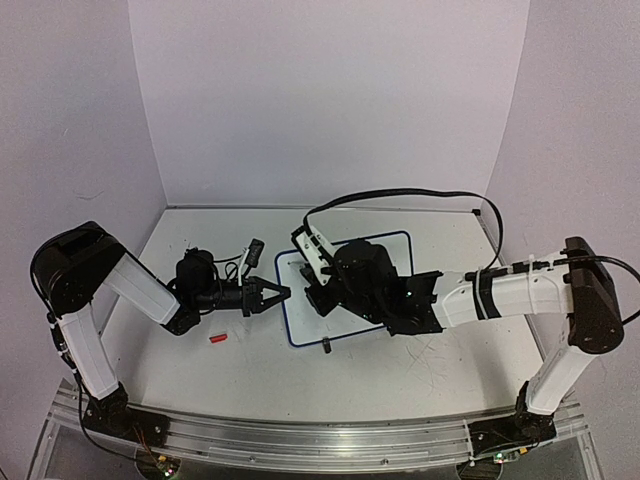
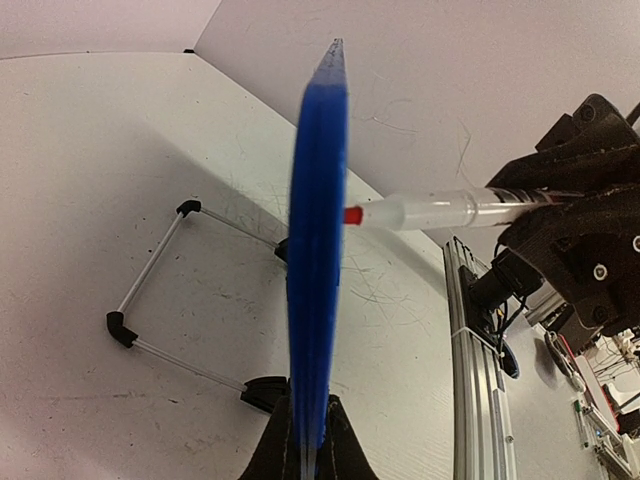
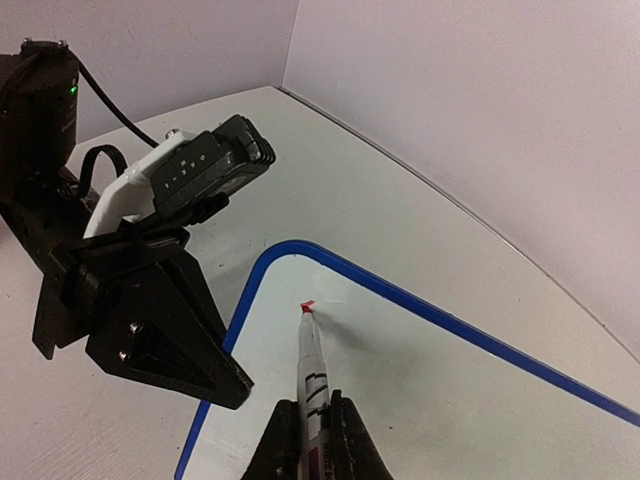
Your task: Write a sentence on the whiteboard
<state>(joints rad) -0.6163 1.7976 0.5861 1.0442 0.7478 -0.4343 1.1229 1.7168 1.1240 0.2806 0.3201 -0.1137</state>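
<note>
Whiteboard [image 1: 298, 312], white with a thin blue rim: my left gripper [image 1: 272, 294] clamps its left edge, my right gripper [image 3: 308, 440] pinches a red-tipped marker [image 3: 311, 365], tip on its face.

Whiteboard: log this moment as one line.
left hand: grips whiteboard rim | right hand: marker tip at board | letters: none visible

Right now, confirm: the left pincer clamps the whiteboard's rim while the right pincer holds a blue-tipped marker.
Wrong tip colour: the right pincer holds a red-tipped marker, seen in the right wrist view. The left pincer clamps the rim of the whiteboard.
</note>
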